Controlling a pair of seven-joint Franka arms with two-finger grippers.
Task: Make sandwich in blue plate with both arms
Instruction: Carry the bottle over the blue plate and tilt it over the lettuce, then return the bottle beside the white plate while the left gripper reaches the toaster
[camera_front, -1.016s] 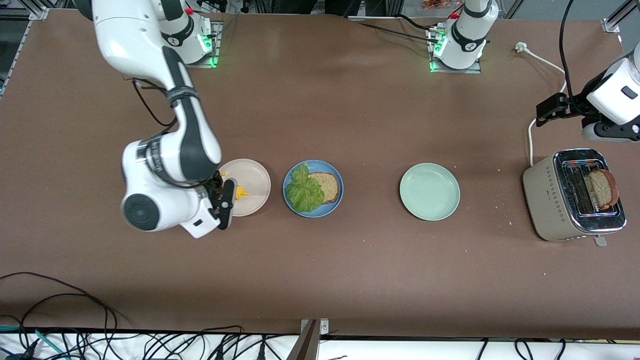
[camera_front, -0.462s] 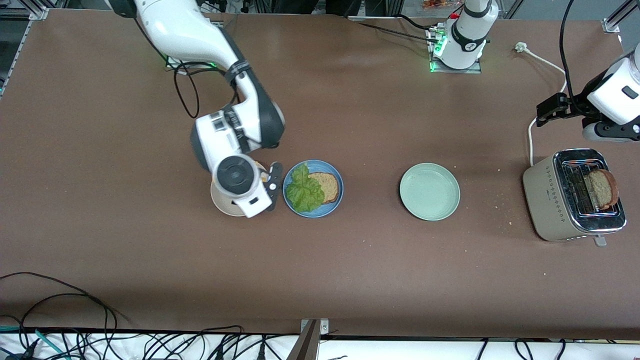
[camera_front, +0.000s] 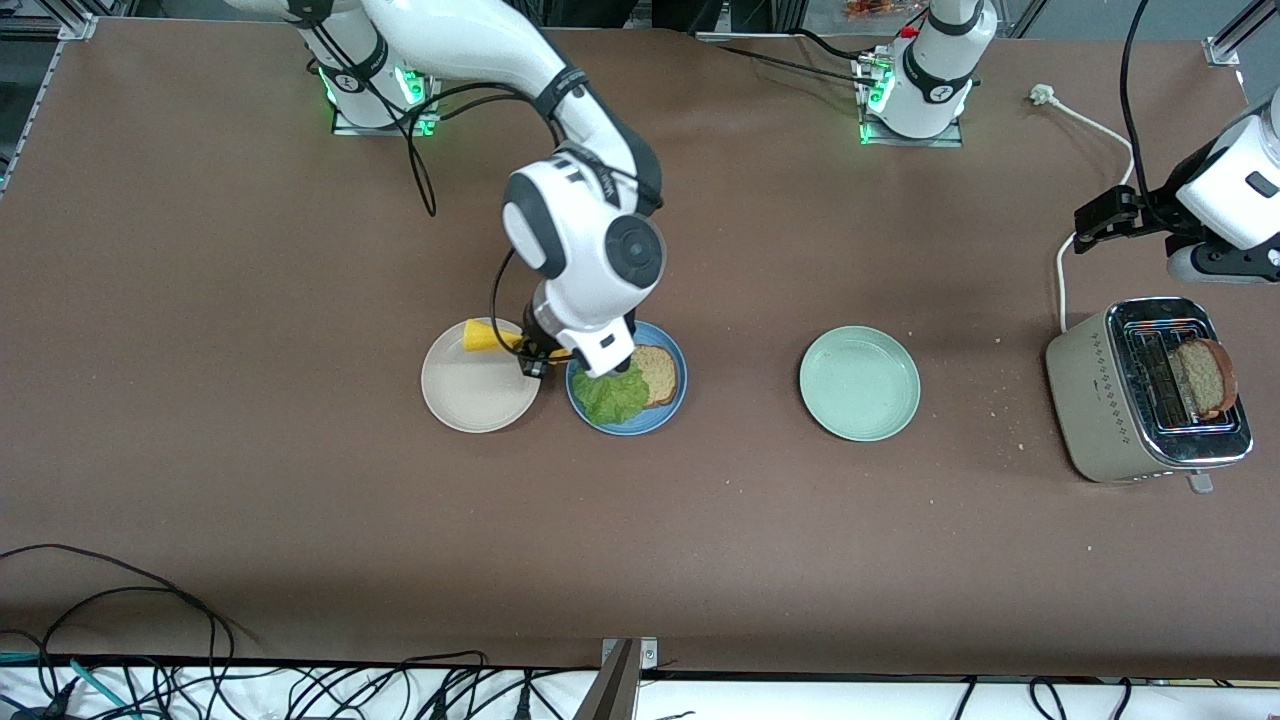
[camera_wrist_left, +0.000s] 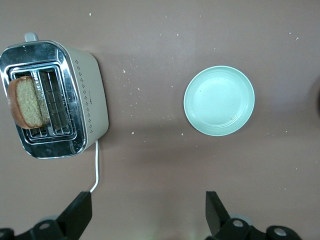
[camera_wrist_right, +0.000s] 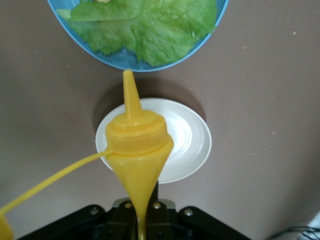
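Bright even overhead light, soft shadows under the arms on the brown table (camera_front: 700, 520), glare on the chrome toaster (camera_front: 1145, 390), sharp focus throughout

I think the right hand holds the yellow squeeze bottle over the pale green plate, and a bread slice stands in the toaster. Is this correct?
Not quite. The right hand holds the yellow squeeze bottle between the beige plate and the blue plate, not over the pale green plate; the front view shows this. A bread slice does stand in the toaster.
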